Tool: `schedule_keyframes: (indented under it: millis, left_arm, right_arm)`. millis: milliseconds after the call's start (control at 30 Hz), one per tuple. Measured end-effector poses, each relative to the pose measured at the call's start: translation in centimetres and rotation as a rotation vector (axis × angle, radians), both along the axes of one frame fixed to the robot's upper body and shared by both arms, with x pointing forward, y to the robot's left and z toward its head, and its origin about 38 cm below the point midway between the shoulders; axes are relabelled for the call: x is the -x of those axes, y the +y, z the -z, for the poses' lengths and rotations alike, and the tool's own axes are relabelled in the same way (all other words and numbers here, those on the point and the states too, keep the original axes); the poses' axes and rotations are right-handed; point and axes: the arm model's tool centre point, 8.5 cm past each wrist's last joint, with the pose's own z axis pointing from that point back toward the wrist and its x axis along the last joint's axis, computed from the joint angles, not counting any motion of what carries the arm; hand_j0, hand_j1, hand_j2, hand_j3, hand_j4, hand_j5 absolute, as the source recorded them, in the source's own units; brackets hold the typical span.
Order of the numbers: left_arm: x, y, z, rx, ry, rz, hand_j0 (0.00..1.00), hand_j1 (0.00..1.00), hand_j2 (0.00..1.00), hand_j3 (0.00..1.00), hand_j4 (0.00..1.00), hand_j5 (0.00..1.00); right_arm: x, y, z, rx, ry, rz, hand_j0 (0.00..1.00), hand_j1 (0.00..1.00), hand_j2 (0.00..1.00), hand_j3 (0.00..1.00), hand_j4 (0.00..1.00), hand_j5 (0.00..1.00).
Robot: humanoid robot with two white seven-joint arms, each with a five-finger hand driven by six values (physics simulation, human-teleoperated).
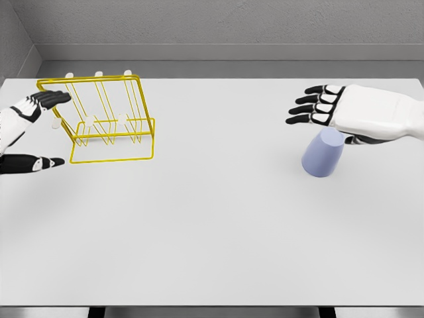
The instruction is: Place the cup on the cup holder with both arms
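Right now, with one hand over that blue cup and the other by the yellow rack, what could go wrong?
1. The right hand is open above the blue cup, which looks tilted; a clumsy close could tip it or roll it away.
2. The left hand, open, sits right beside the yellow wire cup holder; a nudge could shove the light frame across the table.
3. The cup and holder are far apart, so the carry risks a drop.
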Motion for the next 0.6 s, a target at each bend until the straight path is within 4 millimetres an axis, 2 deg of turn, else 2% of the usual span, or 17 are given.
schedule_keyframes:
  millis: [200,333,400,600]
  left_arm:
    - [0.3,-1.4,0.7,0.016,-0.002,0.027,1.0,1.0,1.0,1.0,1.0,1.0]
    - [0.4,-2.2,0.6,0.037,-0.012,0.041,1.0,1.0,1.0,1.0,1.0,1.0]
    - [0.5,-2.5,0.7,0.046,-0.014,0.046,1.0,1.0,1.0,1.0,1.0,1.0]
    - [0.8,-3.0,1.5,0.066,0.001,0.052,1.0,1.0,1.0,1.0,1.0,1.0]
  right_arm:
    - [-0.3,-0.1,0.0,-0.017,0.006,0.008,1.0,1.0,1.0,1.0,1.0,1.0]
    - [-2.7,-0.2,0.6,0.133,0.077,0.056,1.0,1.0,1.0,1.0,1.0,1.0]
    - [-4.2,0.0,0.6,0.152,0.11,0.074,1.0,1.0,1.0,1.0,1.0,1.0]
    - [-6.5,-1.9,2.4,0.195,0.178,0.168,0.99,0.99,0.99,0.99,0.99,0.99]
